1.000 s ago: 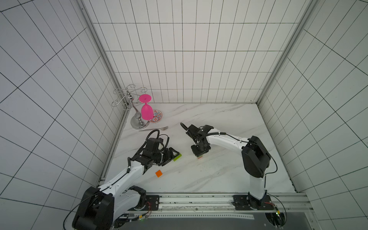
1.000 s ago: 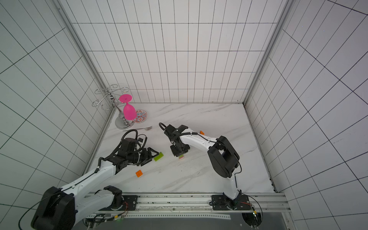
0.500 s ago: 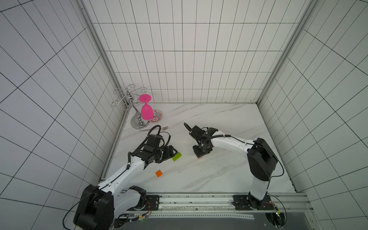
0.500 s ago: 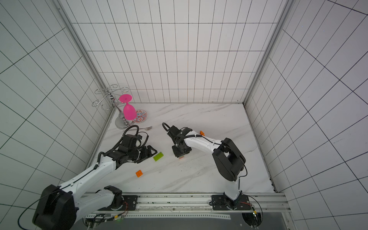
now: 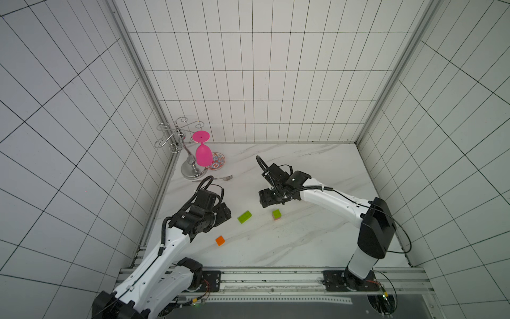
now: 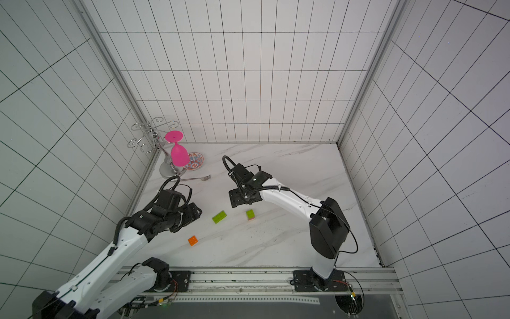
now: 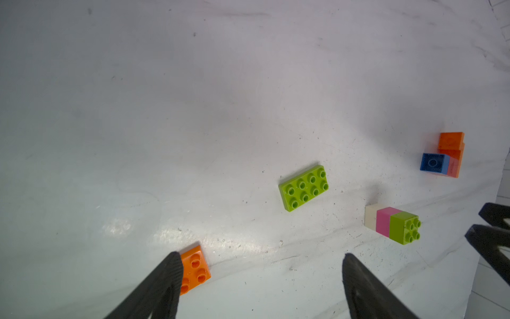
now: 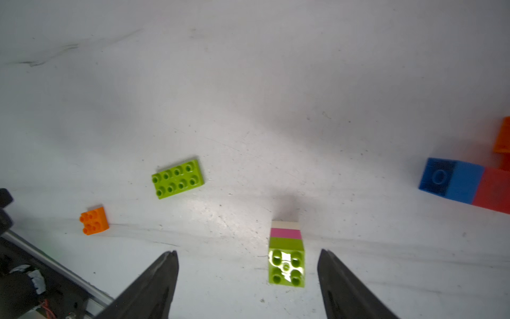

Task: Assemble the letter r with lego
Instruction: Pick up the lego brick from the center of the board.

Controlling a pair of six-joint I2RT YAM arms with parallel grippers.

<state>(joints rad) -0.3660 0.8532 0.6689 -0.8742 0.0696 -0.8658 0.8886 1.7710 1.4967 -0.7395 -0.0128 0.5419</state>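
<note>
lime-topped stack (image 8: pixel 287 256) of cream, pink and green bricks, just released, standing on table (image 8: pixel 276 82)
right gripper (image 8: pixel 248 252) now wide open, empty, above it; left gripper (image 7: pixel 261 254) open, empty; flat green brick (image 7: pixel 303 187) lies nearby, unjoined

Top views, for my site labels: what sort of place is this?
Probably a robot test cell: tiled walls around a marble-look table, left arm and right arm on a rail, loose lego.

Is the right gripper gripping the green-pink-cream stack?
No, the right gripper is open, with a gap on either side of the stack.
</note>
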